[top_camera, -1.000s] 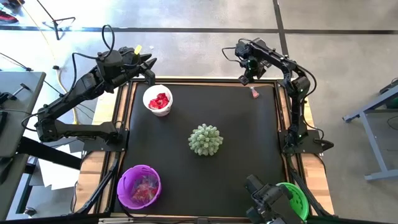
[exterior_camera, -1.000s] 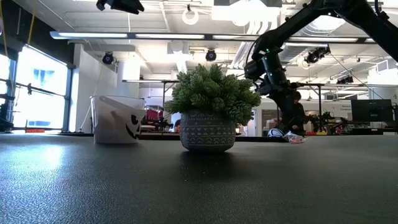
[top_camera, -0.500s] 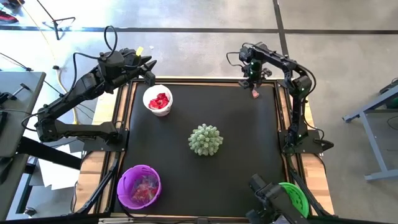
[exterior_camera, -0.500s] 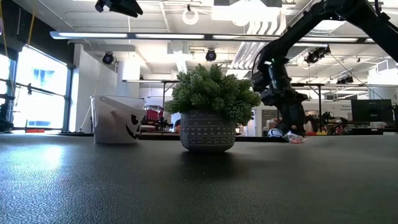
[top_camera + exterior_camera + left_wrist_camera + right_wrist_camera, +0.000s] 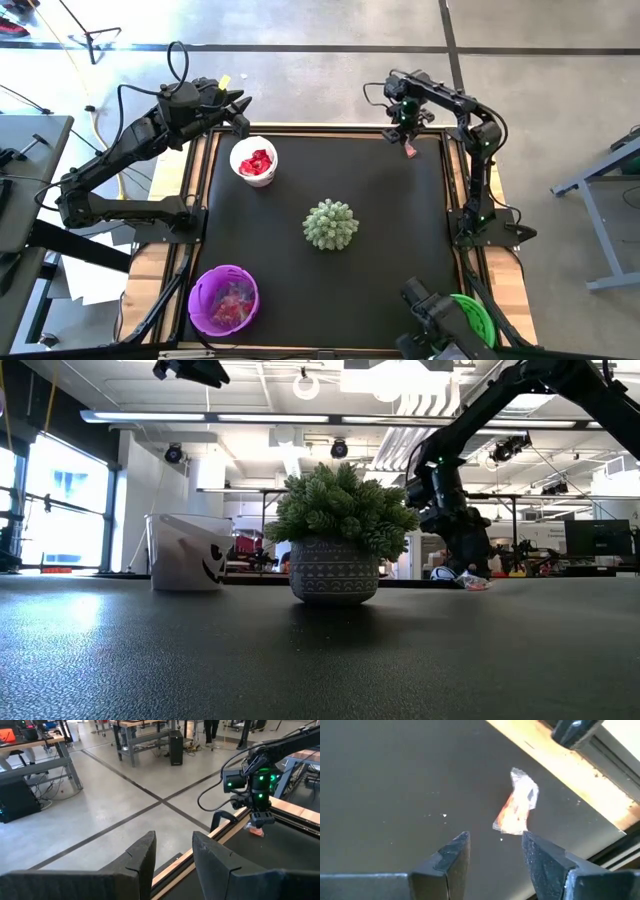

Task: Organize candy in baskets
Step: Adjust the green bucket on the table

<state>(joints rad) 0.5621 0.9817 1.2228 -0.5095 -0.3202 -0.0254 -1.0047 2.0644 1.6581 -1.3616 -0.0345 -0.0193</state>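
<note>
Black matting covers the table (image 5: 380, 250), and over it both dark arms reach from the sides toward the far edge. One of the things standing on it is the spiky pale-green ball (image 5: 330, 224) near the middle, which the low view shows as a small plant in a patterned pot (image 5: 334, 571). Next come the three baskets: the purple basket (image 5: 223, 299) at the near left corner with mixed candy inside, the bright green basket (image 5: 470, 318) at the near right corner, partly hidden behind a dark camera mount, and the white basket (image 5: 254, 160) at the far left with red-wrapped candy (image 5: 256, 162) in it. The left gripper (image 5: 238, 112) hangs above the table's far left edge, just beyond the white basket, its fingers (image 5: 140, 857) apart with nothing between them. The right gripper (image 5: 403, 128) is low over the far right corner, its fingers (image 5: 454, 852) spread wide and empty. Smallest is one loose sweet (image 5: 518, 808) in a clear-and-orange wrapper, lying on the mat close to the wooden edge, just ahead of the right gripper's fingertips and untouched.
</note>
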